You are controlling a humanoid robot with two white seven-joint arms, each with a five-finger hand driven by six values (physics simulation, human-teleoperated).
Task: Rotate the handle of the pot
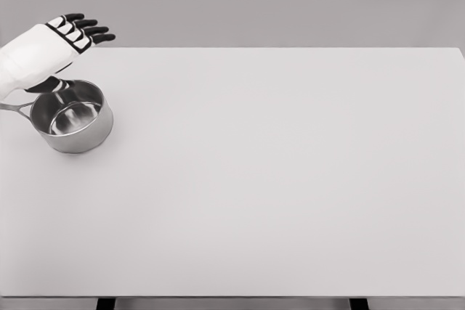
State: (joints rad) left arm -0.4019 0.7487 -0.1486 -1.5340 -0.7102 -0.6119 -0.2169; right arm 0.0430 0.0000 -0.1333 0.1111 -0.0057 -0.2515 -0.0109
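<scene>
A small shiny steel pot (71, 117) stands upright on the white table (276, 179) near its left edge. Its thin handle (14, 107) points left, running out of the picture. My left hand (78, 29) hovers above and just behind the pot, its black fingers stretched out to the right and holding nothing. The thumb hangs down by the pot's far rim; I cannot tell whether it touches. The right arm does not show.
The table's far edge runs just behind my left hand. Two dark table legs (106, 303) show under the front edge.
</scene>
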